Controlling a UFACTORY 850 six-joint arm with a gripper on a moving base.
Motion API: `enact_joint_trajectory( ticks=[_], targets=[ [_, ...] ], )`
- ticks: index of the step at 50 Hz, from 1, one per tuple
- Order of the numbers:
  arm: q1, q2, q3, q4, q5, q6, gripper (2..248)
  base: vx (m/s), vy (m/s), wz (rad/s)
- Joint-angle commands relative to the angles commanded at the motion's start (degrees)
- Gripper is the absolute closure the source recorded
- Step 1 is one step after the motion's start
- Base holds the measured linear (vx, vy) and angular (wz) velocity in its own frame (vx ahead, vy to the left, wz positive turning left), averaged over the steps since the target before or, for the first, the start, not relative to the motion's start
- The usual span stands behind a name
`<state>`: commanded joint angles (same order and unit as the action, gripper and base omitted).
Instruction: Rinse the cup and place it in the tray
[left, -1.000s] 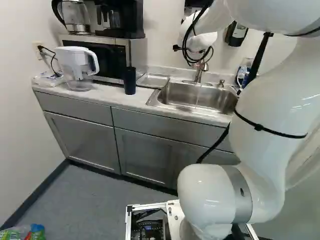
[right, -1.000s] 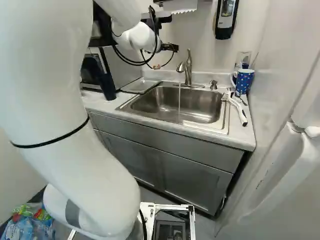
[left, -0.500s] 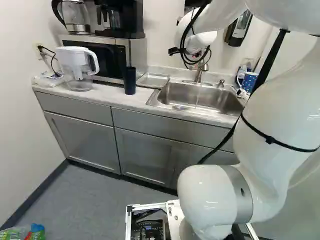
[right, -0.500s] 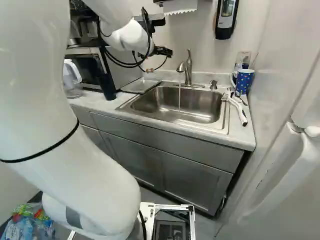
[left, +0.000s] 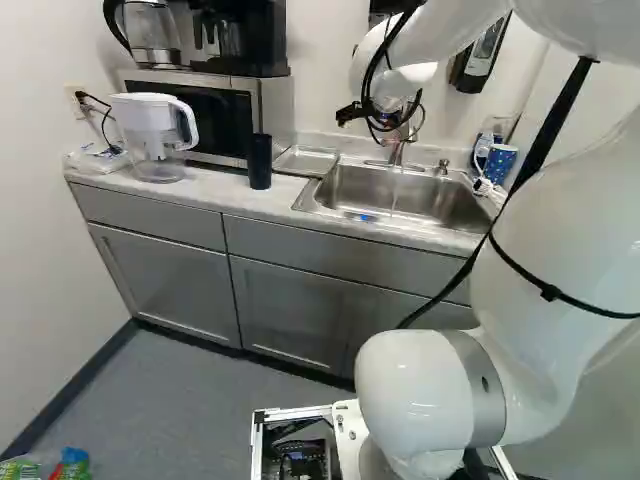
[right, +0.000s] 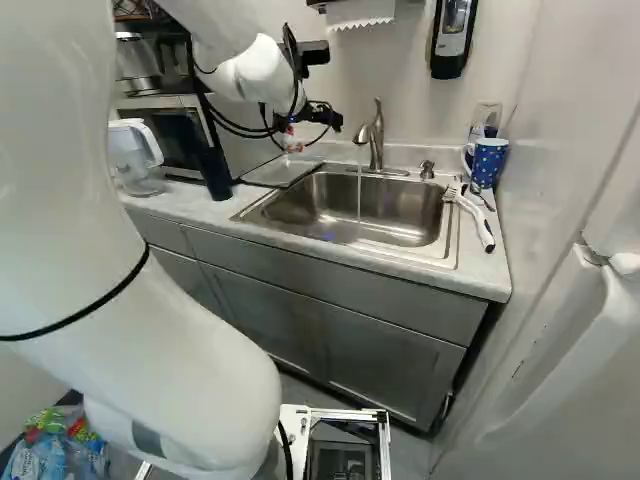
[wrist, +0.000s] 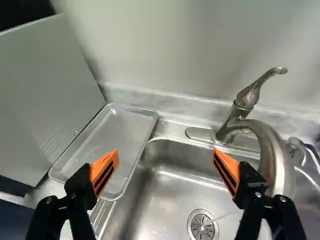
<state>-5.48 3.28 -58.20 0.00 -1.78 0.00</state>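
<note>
Two things could be the cup, and I cannot tell which is meant. Taking the sink as a clock in the right base view, a blue spotted mug stands upright on the counter at two o'clock, and a dark tumbler stands between nine and ten. The tray lies flat beside the sink at ten o'clock, nearer than the tumbler. Water runs from the tap at twelve. The gripper is released and hangs at eleven o'clock — its fingers spread wide, one orange pad by the tray, the other by the tap. A white-handled brush lies at three o'clock, near the mug. Farther out, past the tumbler toward ten — a microwave and a water pitcher.
</note>
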Motion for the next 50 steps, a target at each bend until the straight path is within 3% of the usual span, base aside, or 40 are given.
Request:
enact_joint_trajectory(
  ticks=[25,37,50],
  targets=[
    [-0.78,3.75,3.59,0.00,-9.62,0.00,3,0.000,0.000,0.000],
    [-2.61,6.07,5.73,0.00,-14.18,0.00,3,0.000,0.000,0.000],
    [-5.23,8.29,7.74,0.00,-14.10,0.00,3,0.000,0.000,0.000]
  ],
)
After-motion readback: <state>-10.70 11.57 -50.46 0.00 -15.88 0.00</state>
